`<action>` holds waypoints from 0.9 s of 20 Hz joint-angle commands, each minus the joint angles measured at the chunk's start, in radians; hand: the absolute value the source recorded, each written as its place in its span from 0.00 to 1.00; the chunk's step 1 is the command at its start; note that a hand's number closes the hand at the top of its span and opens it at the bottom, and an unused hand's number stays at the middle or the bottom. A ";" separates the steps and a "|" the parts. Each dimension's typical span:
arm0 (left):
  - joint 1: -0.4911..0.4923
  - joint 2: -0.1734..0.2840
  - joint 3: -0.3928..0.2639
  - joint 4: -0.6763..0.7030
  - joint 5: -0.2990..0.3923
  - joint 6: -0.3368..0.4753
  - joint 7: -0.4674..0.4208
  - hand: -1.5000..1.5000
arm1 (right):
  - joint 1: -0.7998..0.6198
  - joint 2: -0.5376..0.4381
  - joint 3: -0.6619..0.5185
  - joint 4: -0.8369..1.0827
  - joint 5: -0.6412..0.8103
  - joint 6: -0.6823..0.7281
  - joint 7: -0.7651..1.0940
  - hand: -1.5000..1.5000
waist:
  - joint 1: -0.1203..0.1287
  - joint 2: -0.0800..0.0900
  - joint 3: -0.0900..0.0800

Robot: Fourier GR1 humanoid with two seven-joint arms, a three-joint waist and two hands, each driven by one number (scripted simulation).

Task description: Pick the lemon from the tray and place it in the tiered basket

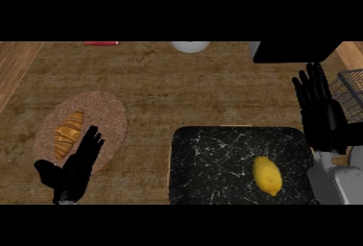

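The lemon point(267, 176) lies on the black tray point(212, 158) on the table point(177, 86). The right robot hand point(317, 108) is spread, fingers straight, beside the basket point(352, 93). The left robot hand point(74, 168) is spread too, by the mat point(106, 110) with a croissant point(68, 134).
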State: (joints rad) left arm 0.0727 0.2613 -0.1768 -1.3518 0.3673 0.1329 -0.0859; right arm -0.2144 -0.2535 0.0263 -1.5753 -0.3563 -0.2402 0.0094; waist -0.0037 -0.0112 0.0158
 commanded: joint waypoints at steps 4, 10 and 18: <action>-0.113 0.169 0.066 -0.058 -0.170 0.114 0.016 0.50 | 0.194 0.036 -0.006 -0.146 0.044 -0.104 -0.008 1.00 | -0.031 0.002 -0.014; -0.113 0.235 0.082 -0.070 -0.237 0.159 0.017 0.50 | 0.445 0.009 -0.159 0.007 0.221 -0.422 0.054 0.00 | -0.088 0.008 -0.017; -0.196 0.244 0.040 -0.096 -0.282 0.152 0.139 0.50 | 0.827 -0.081 0.039 -0.507 0.441 -0.465 0.298 0.00 | -0.034 0.010 -0.021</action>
State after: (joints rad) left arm -0.0824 0.4987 -0.1237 -1.4456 0.1083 0.2814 0.0056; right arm 0.4662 -0.2504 -0.0012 -1.9157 -0.0121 -0.7127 0.1766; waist -0.0536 -0.0062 -0.0031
